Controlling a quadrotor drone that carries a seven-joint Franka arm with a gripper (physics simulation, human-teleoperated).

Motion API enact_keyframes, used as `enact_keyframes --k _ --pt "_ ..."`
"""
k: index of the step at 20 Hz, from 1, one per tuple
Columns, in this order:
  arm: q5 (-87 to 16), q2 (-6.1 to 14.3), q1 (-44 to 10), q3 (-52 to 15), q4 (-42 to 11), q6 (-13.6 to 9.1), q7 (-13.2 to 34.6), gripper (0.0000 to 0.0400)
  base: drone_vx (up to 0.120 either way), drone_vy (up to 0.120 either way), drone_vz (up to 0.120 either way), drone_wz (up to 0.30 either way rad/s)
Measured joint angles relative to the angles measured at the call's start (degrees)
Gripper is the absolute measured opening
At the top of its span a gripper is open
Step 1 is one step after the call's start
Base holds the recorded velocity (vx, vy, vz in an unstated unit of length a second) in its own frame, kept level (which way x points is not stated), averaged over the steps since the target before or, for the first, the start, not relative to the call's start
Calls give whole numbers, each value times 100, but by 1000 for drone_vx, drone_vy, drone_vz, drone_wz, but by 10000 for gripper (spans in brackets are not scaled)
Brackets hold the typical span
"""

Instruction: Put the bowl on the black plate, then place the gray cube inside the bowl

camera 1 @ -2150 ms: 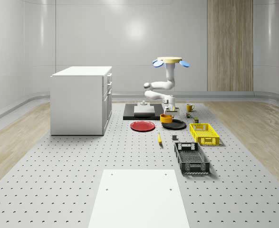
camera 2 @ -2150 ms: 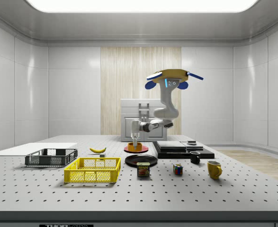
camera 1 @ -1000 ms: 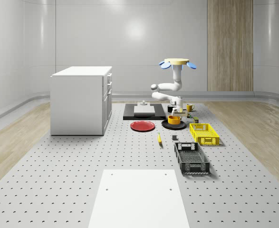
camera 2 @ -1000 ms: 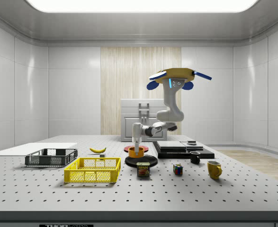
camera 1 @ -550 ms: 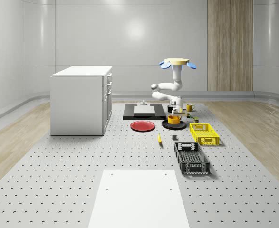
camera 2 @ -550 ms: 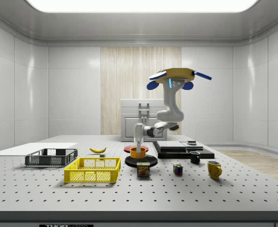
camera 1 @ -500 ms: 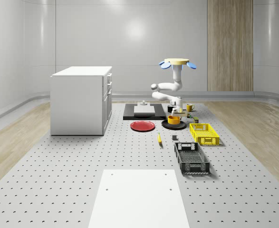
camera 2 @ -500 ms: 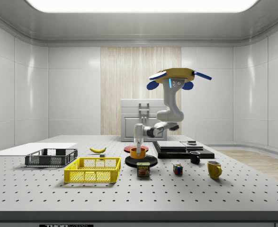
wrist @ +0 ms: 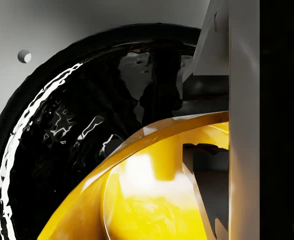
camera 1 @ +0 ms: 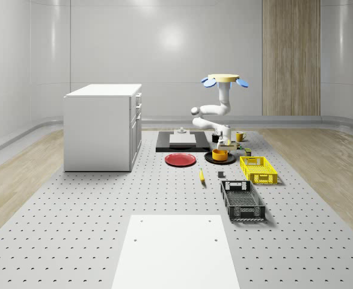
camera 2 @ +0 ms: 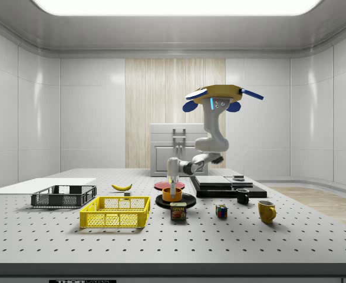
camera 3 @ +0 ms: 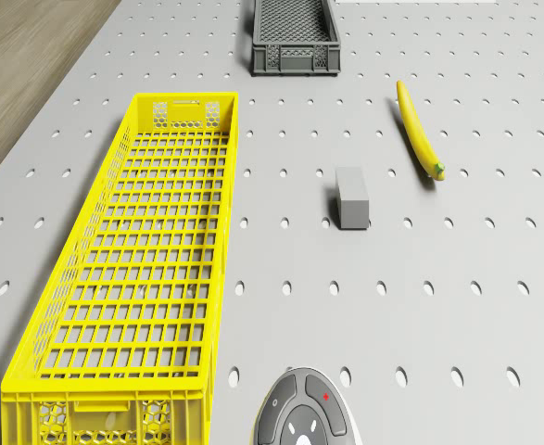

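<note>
The drone [camera 1: 227, 79] hovers over the table near the black plate [camera 1: 229, 160], arm reaching down. My gripper [camera 1: 222, 145] is shut on the rim of the orange bowl [camera 1: 219, 155], which sits on that plate. From the side, the gripper [camera 2: 173, 183] dips into the bowl [camera 2: 172, 194] on the plate [camera 2: 186, 201]. In the wrist view a white finger [wrist: 244, 100] stands against the bowl's wall [wrist: 152, 200], the glossy plate [wrist: 61, 140] beneath. The gray cube [camera 1: 221, 175] lies on the table between banana and yellow crate, seen also as the cube [camera 3: 351, 197] in the drone view.
A red plate [camera 1: 180, 159] lies beside the black one. A yellow crate [camera 1: 258, 169], a black crate [camera 1: 242, 200] and a banana [camera 1: 201, 176] lie nearer the front. Behind are a black platform [camera 1: 179, 141] and a yellow mug [camera 1: 240, 136]; a white cabinet [camera 1: 103, 126] stands to the left. A can [camera 2: 178, 211] stands near the plate.
The drone and arm carried the bowl from beside the red plate to over the black plate. In the last half second the gripper and bowl went down onto the plate.
</note>
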State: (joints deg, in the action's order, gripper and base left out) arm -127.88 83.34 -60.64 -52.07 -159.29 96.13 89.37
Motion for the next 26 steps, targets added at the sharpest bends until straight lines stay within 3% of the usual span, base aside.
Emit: enact_keyframes --k 3,8,26 --pt "41 -10 39 -50 -46 -53 -13 306 0 0 0 0" --pt "230 -12 133 -258 -198 -199 -26 373 16 -8 104 0" --pt "344 -62 224 -396 -301 -342 -57 400 120 -120 4 0"
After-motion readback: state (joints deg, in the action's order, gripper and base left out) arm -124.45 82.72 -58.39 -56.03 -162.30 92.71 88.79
